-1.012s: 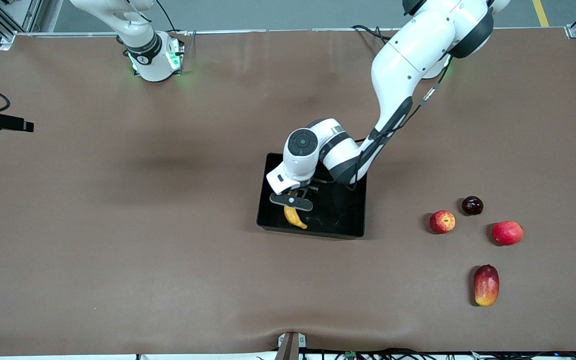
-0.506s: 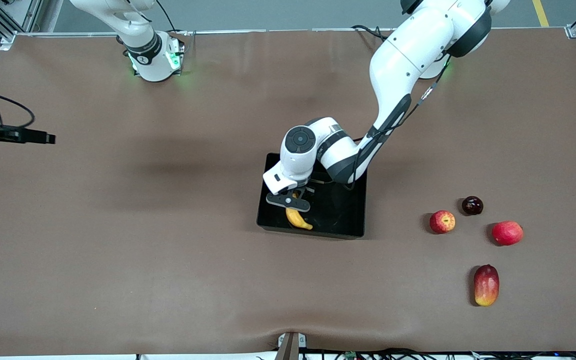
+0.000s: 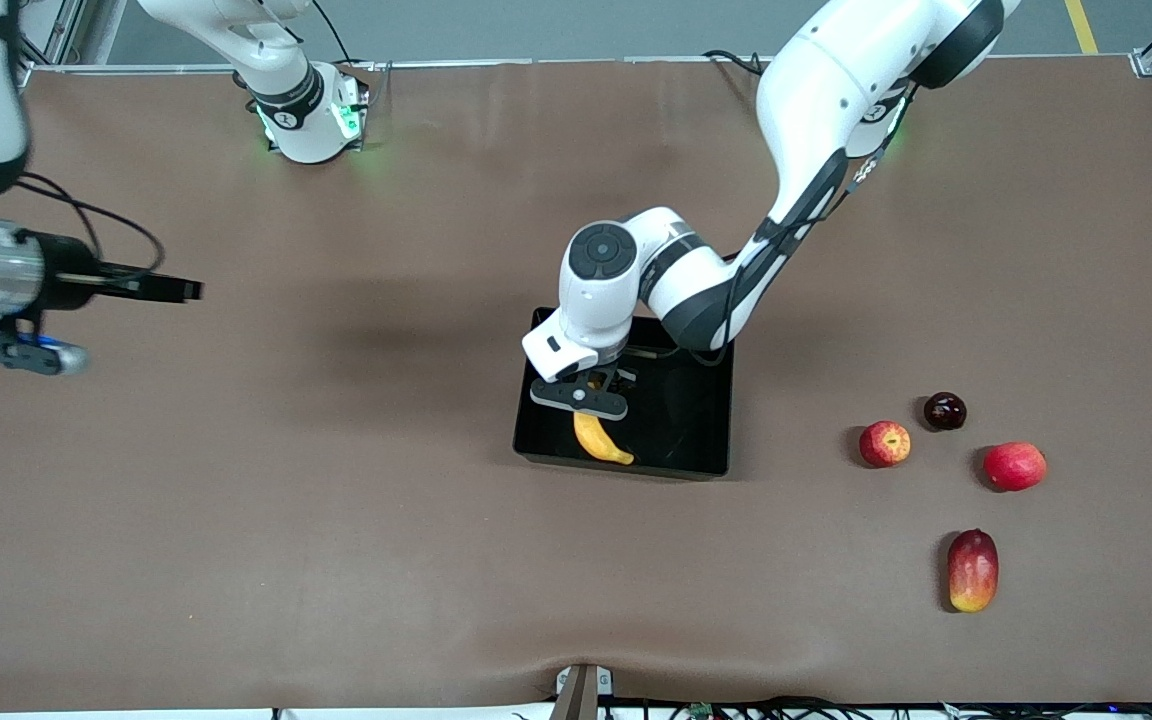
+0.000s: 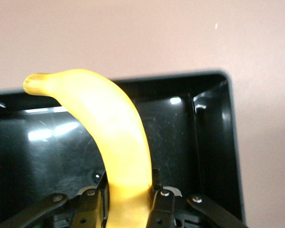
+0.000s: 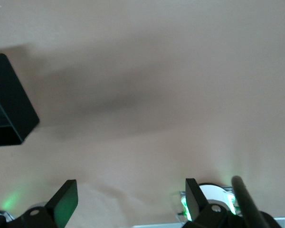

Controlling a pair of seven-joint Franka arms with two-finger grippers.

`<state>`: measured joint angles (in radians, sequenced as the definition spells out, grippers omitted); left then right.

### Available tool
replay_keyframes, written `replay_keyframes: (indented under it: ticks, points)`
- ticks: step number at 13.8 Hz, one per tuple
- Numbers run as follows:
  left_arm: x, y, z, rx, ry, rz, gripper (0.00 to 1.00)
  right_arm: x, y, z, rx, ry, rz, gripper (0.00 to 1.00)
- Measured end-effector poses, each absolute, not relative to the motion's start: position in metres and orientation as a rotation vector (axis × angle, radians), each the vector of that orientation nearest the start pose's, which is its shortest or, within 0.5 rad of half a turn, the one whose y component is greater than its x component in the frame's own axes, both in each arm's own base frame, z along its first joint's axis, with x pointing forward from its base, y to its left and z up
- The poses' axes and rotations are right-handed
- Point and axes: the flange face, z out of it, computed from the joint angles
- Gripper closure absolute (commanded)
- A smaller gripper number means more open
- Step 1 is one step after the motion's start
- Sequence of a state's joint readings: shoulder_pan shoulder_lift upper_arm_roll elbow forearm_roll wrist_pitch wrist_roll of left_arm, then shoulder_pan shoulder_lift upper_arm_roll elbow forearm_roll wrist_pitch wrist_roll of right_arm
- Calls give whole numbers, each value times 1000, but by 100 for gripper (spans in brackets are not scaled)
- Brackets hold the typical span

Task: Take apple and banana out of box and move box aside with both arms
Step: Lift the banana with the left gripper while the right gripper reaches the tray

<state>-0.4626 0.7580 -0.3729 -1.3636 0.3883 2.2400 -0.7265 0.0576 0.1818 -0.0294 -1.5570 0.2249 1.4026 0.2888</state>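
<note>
At frame centre the left tool (image 3: 579, 397) has just clamped and begun lifting the banana (image 3: 600, 440) from the box (image 3: 681, 462) (apple (image 3: 884, 443) already out), while the open right tool (image 5: 128, 199) approaches mid-left.

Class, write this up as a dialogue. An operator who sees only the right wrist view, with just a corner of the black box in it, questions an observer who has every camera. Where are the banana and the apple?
Operator: My view shows only a corner of the box. Is the banana in it?
Observer: The left gripper has its fingers shut on the banana, within the box's walls.
Operator: And the apple?
Observer: The apple lies on the table outside the box, toward the left arm's end, beside a dark plum.
Operator: Then my right gripper, open over the table apart from the box, has no fruit to fetch.
</note>
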Motion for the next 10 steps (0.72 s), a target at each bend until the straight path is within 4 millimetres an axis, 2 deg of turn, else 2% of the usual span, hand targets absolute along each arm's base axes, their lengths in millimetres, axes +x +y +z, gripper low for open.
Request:
replay_keyframes:
  ticks: [2, 4, 7, 10]
  points:
    - [572, -481, 345, -3180, 302, -307, 100, 580, 93, 512, -2919, 382, 488, 0]
    - [593, -442, 381, -3176, 323, -277, 100, 579, 134, 490, -2928, 383, 425, 0]
    - [632, -355, 413, -3140, 414, -198, 100, 578, 203, 448, -2940, 402, 353, 0]
    - [667, -259, 414, -3085, 498, -99, 100, 574, 284, 390, -2940, 429, 281, 0]
